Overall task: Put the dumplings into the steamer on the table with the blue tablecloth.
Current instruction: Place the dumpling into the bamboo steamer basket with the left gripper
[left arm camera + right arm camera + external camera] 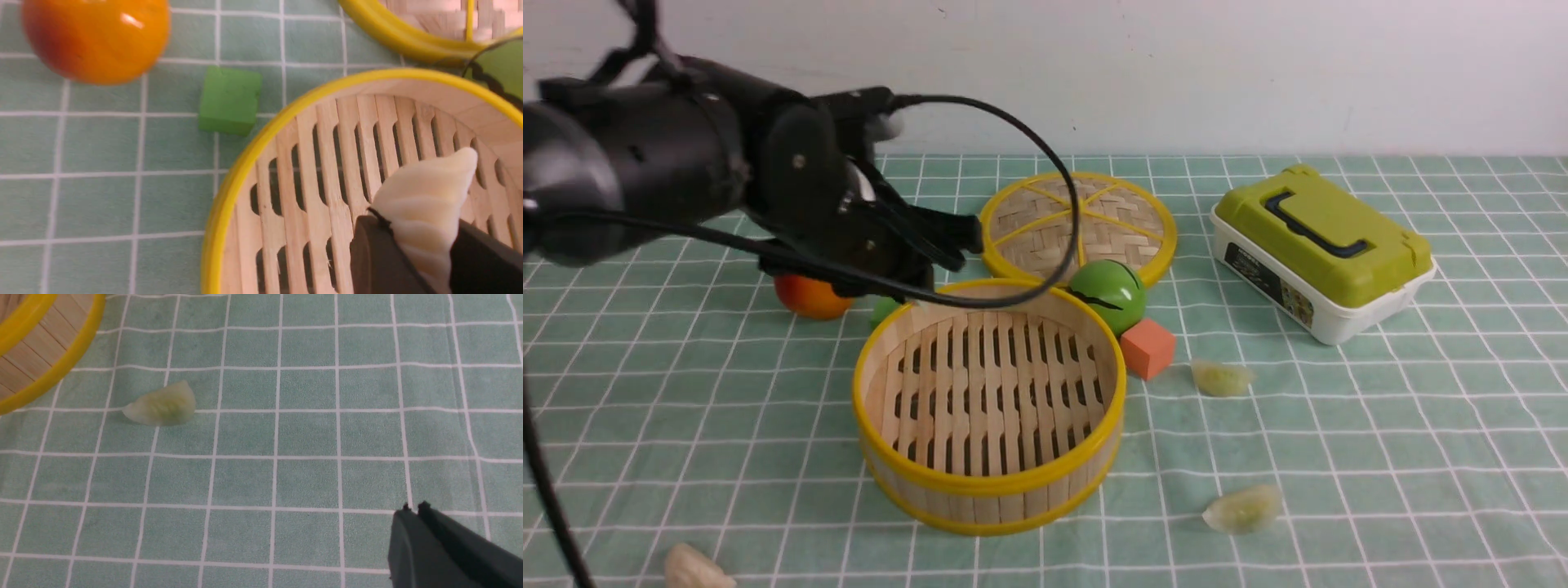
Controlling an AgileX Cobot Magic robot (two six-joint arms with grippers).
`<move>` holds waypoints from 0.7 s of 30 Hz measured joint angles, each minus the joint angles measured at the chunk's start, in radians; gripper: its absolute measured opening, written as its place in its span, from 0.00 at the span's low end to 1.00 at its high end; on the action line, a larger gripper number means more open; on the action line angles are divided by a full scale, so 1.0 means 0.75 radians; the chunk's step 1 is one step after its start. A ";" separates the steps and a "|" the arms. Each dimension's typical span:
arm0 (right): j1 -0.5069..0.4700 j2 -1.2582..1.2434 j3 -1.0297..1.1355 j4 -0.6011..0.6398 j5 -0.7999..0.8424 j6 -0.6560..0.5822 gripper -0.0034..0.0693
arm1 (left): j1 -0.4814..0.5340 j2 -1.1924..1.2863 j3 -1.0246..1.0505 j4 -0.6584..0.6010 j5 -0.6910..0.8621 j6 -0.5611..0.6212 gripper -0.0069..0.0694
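The steamer (pixel 988 494), a round bamboo basket with yellow rims, stands mid-table on the blue tablecloth (pixel 1339 433). My left gripper (pixel 952 245) hangs over its far left rim. In the left wrist view this gripper (pixel 416 230) is shut on a whitish dumpling (pixel 429 192) above the slatted floor (pixel 322 171). Two pale green dumplings (pixel 1223 378) (pixel 1243 509) lie right of the steamer, and a whitish one (pixel 696 569) lies at the near left edge. My right gripper (pixel 413 507) is shut and holds nothing, hovering over bare cloth away from a green dumpling (pixel 161 405).
The woven lid (pixel 1078 224) lies behind the steamer. A green round fruit (pixel 1108 294) and an orange cube (pixel 1147 347) sit at its far right rim. An orange fruit (pixel 809 296) and a green cube (pixel 230 100) sit at its far left. A green-lidded box (pixel 1323 249) stands at the right.
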 joint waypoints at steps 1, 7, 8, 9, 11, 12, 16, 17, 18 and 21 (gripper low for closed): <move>0.000 0.000 0.000 0.010 0.000 0.000 0.06 | -0.011 0.077 -0.030 -0.002 0.004 -0.026 0.31; 0.000 0.000 0.000 0.043 0.007 0.000 0.06 | -0.011 0.314 -0.146 -0.002 0.043 -0.148 0.31; 0.000 0.000 0.000 0.043 0.010 0.000 0.06 | -0.011 0.327 -0.156 -0.005 0.054 -0.152 0.33; 0.000 0.000 0.000 0.046 0.009 0.000 0.06 | -0.011 0.345 -0.169 -0.012 0.066 -0.157 0.36; 0.000 0.000 0.000 0.047 0.009 0.000 0.06 | -0.011 0.360 -0.185 -0.025 0.076 -0.162 0.44; 0.000 0.000 0.000 0.047 0.009 0.000 0.06 | -0.011 0.360 -0.189 -0.031 0.086 -0.164 0.49; 0.001 0.000 0.000 0.049 0.010 0.000 0.06 | -0.011 0.327 -0.193 -0.042 0.172 -0.147 0.61; 0.001 0.000 0.000 0.050 0.010 0.000 0.06 | -0.011 0.284 -0.191 -0.042 0.209 -0.120 0.63; 0.003 0.000 0.000 0.053 0.010 0.000 0.06 | -0.011 0.250 -0.191 -0.042 0.251 -0.091 0.64; 0.003 0.000 0.000 0.053 0.010 0.000 0.07 | -0.011 0.099 -0.170 -0.018 0.376 -0.029 0.64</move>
